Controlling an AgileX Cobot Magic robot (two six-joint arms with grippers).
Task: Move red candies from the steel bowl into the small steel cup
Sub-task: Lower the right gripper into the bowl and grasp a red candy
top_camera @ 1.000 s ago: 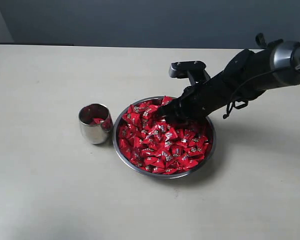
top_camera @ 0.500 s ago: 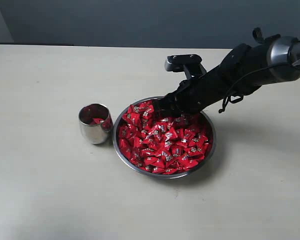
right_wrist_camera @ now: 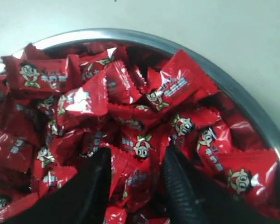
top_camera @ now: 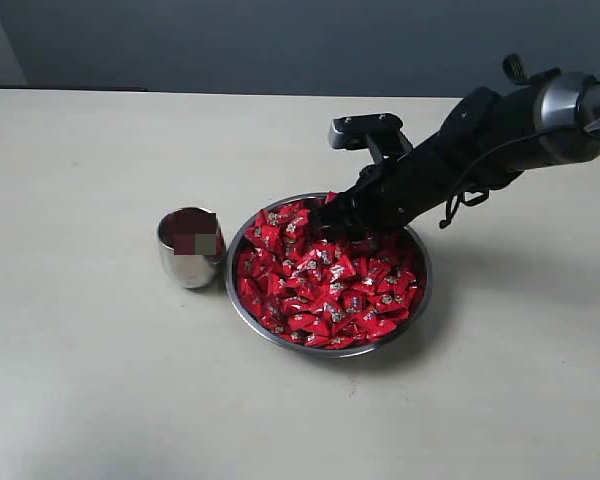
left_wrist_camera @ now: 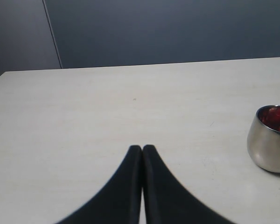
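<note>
Right wrist view: right hand (right_wrist_camera: 137, 156) spread, tips sunk in red candies (right_wrist_camera: 84, 98) at far side of steel bowl (right_wrist_camera: 107, 32). Left wrist view alone shows left hand (left_wrist_camera: 142, 150) pressed together over surface (left_wrist_camera: 84, 116). Small steel cup (top_camera: 188, 255) just left of bowl.

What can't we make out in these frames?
Small steel cup contents: blurred patch over its mouth in exterior view; cut by the frame edge in left wrist view.
Right gripper: fingers lost against the dark arm in exterior view.
Steel bowl floor: covered by red candies.
Left gripper: outside the exterior view.
</note>
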